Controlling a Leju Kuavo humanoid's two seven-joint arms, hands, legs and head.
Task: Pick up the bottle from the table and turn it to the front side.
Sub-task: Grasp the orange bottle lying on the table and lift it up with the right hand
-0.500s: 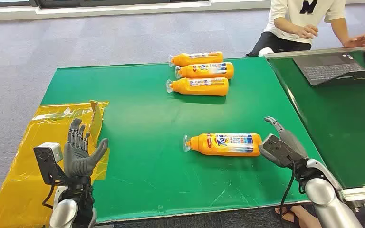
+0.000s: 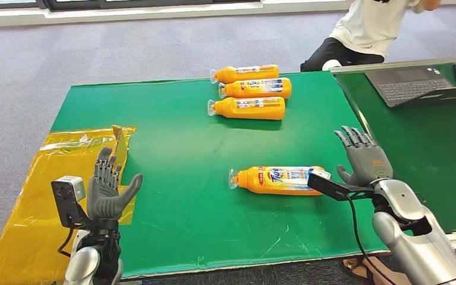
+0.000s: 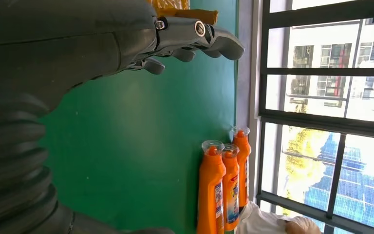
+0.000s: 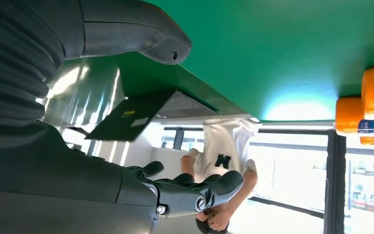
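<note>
Right hand (image 2: 365, 159) open, fingers spread, just beside lying bottle (image 2: 279, 180), not touching

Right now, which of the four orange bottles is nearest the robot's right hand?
The lone bottle lying beside the right hand, apart from the three bottles grouped at the table's far edge.

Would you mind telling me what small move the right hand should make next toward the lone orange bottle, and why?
Probably lower the right hand and bring it in around the base end of the lone orange plastic bottle. The bottle lies on its side on the green table, untouched, while the hand hovers beside its base with fingers spread and nothing held.
</note>
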